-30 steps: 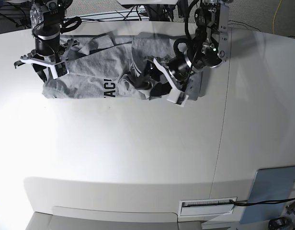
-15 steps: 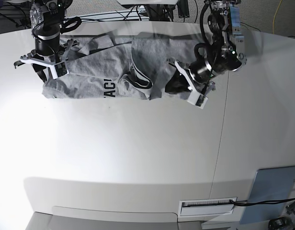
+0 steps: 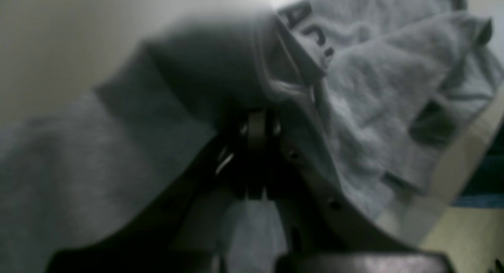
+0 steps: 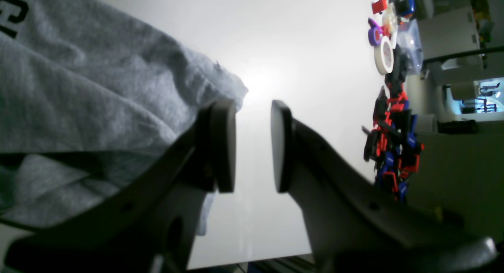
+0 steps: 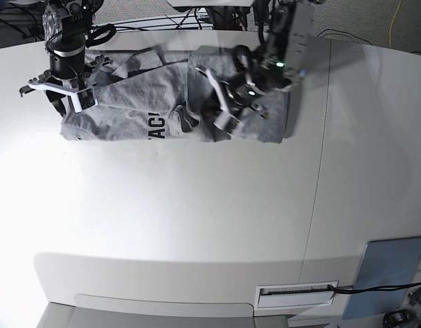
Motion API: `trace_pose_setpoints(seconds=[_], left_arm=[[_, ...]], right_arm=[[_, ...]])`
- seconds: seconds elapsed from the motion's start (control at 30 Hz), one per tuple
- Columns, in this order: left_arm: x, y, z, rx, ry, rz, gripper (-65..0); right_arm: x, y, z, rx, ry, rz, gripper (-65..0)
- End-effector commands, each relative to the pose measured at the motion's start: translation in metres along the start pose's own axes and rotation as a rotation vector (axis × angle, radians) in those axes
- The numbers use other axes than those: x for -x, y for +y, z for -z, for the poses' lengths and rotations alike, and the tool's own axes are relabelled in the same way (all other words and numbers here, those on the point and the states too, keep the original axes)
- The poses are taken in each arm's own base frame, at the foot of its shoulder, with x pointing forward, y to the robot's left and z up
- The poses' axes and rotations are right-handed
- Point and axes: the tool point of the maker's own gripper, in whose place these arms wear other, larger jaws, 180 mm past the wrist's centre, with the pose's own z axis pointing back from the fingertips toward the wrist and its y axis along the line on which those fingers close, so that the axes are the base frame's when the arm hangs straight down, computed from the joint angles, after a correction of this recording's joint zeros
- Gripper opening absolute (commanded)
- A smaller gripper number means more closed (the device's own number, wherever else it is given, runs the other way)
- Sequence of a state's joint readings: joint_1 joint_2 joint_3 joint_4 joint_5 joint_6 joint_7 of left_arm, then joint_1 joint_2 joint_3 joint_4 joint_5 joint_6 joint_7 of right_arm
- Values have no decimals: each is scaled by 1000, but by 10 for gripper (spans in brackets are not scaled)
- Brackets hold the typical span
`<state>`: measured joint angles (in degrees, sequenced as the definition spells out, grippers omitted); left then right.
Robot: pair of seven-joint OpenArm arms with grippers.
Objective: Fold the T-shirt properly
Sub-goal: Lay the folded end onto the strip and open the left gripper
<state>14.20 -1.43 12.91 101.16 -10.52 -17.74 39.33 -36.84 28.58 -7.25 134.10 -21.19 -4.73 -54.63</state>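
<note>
The heather-grey T-shirt [image 5: 128,102] lies crumpled in a long band at the far edge of the table, with black lettering [image 5: 156,126] showing on its front fold. My left gripper [image 5: 223,116] is down on the shirt's middle. In the blurred left wrist view the gripper [image 3: 258,127] has its fingertips together with a fold of the shirt [image 3: 393,88] bunched around them. My right gripper [image 5: 60,92] hovers at the shirt's left end. In the right wrist view the gripper [image 4: 252,147] is open and empty, and the shirt's edge [image 4: 78,88] lies beside its left pad [image 4: 222,145].
The white table [image 5: 197,219] has a seam running down its right part. A grey-blue pad [image 5: 391,273] and a labelled slot [image 5: 296,294] sit at the front right. Cables run behind the table. Coloured parts [image 4: 390,139] and a tape roll [image 4: 384,54] lie off to the side.
My left gripper, open over the shirt's right part half a second ago, has swung back left onto the shirt's middle and closed. The right arm has not moved.
</note>
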Motion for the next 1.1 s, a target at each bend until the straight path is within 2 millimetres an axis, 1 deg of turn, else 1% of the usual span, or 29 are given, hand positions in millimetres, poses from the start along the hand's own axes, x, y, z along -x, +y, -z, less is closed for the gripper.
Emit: trace_pose_setpoints(seconds=[0.0,0.1,0.17,0.27,0.33,0.4,0.47,0.53,0.57,0.6,0.7,0.73,0.77,0.8,0.87,0.93,1.03,1.07], left_arm=[[-21,-6,3,11,-71,15,-650],[-33,-18,15,33,-97,40,-650],[-45,-22,19,34,-115,58,-650],[-67,-19,22,10,-150,70,-650],[-77,-15,23,-1,-168,81,-650],[-81,-14,22,-1,-175,89,-650],[-81,-14,21,14,-175,104,-650],[-81,-15,19,37,-174,128,-650],[-81,-15,17,52,-168,135,-627],[-80,-15,14,67,-158,135,-575],[-80,-18,1,137,-118,106,-387],[-81,-20,-5,165,-112,101,-337],[-83,-21,-11,189,-114,96,-306],[-87,-20,-17,203,-126,92,-298],[-97,-11,-31,192,-168,80,-298],[-105,9,-45,131,-215,59,-298],[-104,47,-68,18,-246,36,-298],[-100,58,-76,-12,-245,42,-298]], right_arm=[[-6,-8,-2,30,-27,-8,-493],[-6,-8,-2,30,-26,-8,-493],[-6,-8,-2,30,-25,-8,-493],[-4,-8,-2,30,-17,-7,-493],[-2,-8,-2,30,-3,-7,-493],[1,-8,-2,30,15,-8,-493],[5,-8,-2,25,34,-14,-493],[5,-3,-2,-3,37,-50,-492],[6,0,-2,-19,37,-64,-492],[6,2,-2,-31,38,-79,-492],[3,4,-2,-46,20,-107,-492],[2,2,-2,-42,16,-110,-492],[1,0,-1,-36,9,-112,-492],[1,-4,0,-26,6,-115,-492],[1,-15,2,8,1,-110,-492],[3,-32,3,66,10,-85,-492],[6,-66,3,186,7,27,-492],[8,-71,4,185,8,62,-492]])
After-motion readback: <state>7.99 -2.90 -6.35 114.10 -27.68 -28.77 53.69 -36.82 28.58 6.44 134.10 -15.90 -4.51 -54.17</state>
